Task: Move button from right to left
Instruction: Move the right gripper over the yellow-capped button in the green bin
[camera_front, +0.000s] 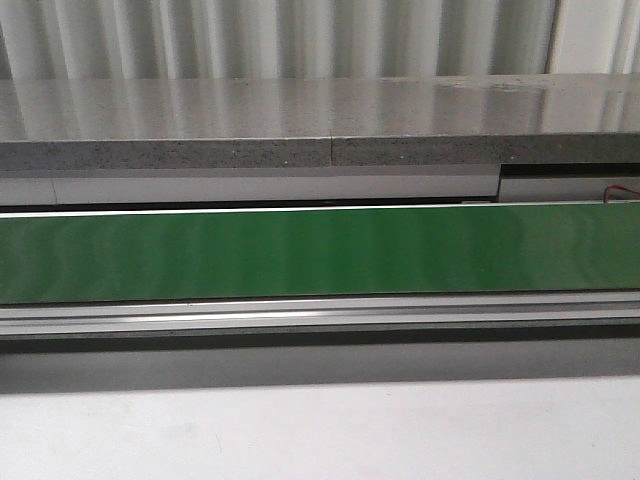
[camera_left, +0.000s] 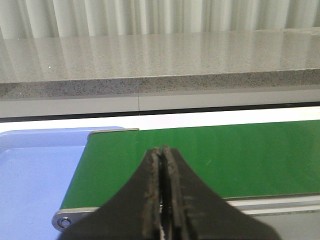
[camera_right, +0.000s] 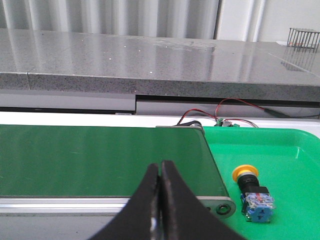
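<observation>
The button (camera_right: 252, 190) lies on its side in a green tray (camera_right: 285, 150) just past the right end of the green conveyor belt (camera_right: 100, 157), its yellow cap pointing away from the camera and its blue-grey block nearest. My right gripper (camera_right: 160, 165) hangs shut and empty over the belt's near edge, to the left of the button. Over the belt's left end (camera_left: 200, 155), my left gripper (camera_left: 163, 149) is also shut, with nothing between its fingers. Neither gripper nor the button appears in the front view, which shows only the belt (camera_front: 320, 250).
A blue tray (camera_left: 35, 175) sits beyond the belt's left end. A grey stone counter (camera_front: 320, 120) runs behind the conveyor. Red wires (camera_right: 220, 112) lie behind the green tray. A small wire rack (camera_right: 303, 37) stands far back on the counter.
</observation>
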